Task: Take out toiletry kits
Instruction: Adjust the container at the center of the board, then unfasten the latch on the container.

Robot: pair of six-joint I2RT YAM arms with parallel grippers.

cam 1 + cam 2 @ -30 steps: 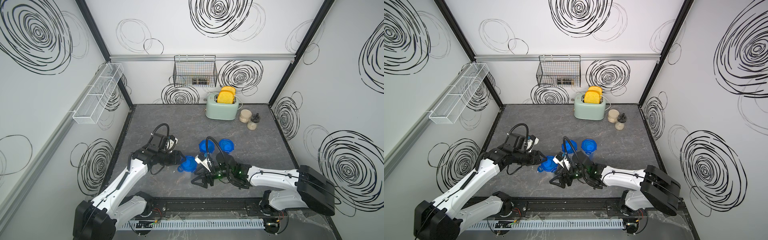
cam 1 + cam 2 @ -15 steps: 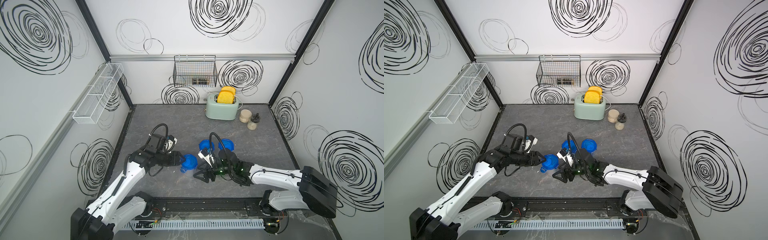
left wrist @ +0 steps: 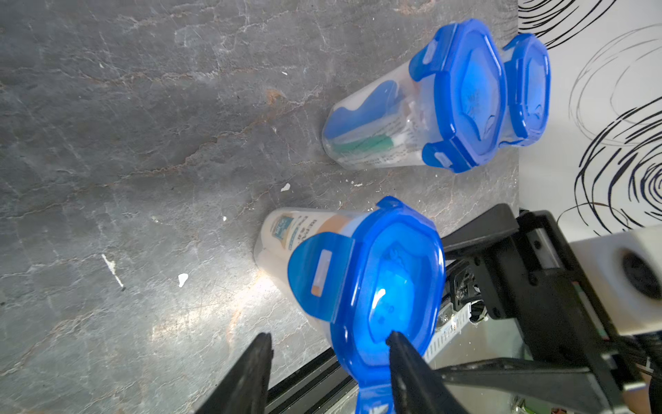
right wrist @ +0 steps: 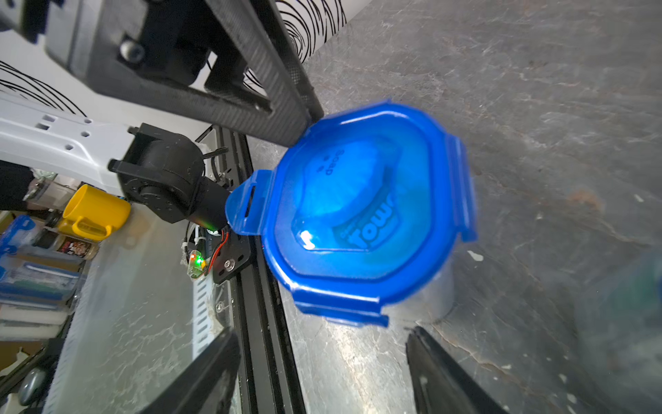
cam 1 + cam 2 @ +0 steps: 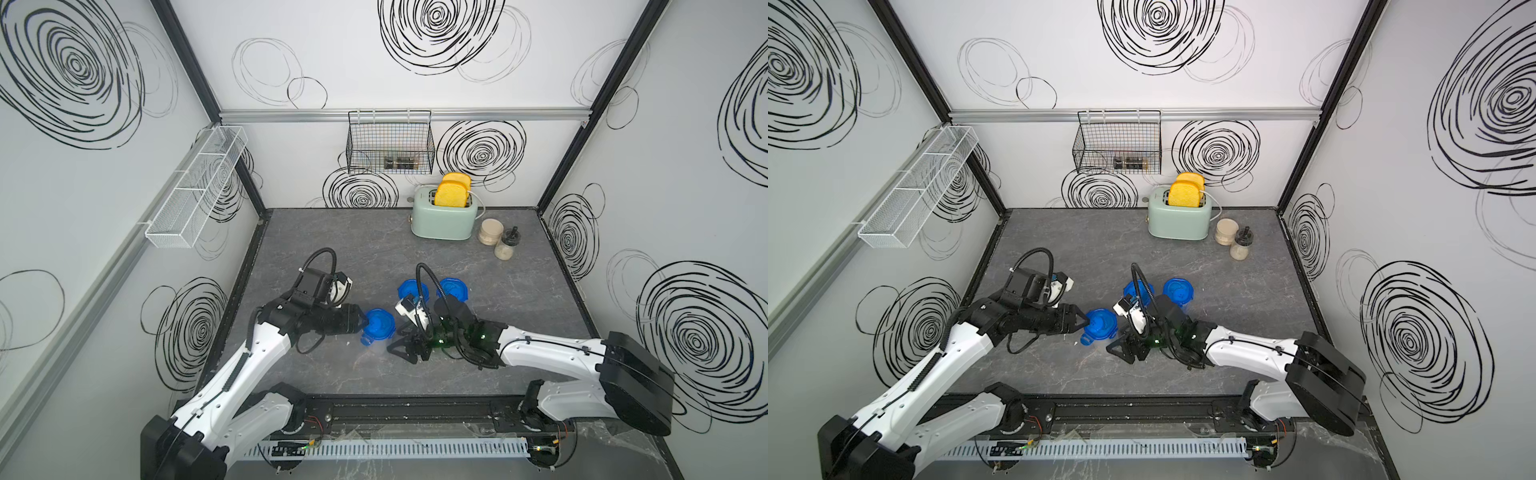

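Three blue-lidded jars (image 5: 378,326) hid their toiletry kits (image 3: 361,132) from both top views; only the wrist views showed us them inside, blurred through clear walls. Our left gripper (image 3: 327,337) stood released, one fingertip (image 3: 408,369) on the six-o'clock lid (image 3: 390,279); the right gripper (image 4: 322,331) gaped empty. The grey table (image 5: 353,241) bore a toaster (image 5: 444,220) at twelve o'clock.

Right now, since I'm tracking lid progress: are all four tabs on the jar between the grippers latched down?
No: in the left wrist view, one tab of its blue lid is flipped outward.
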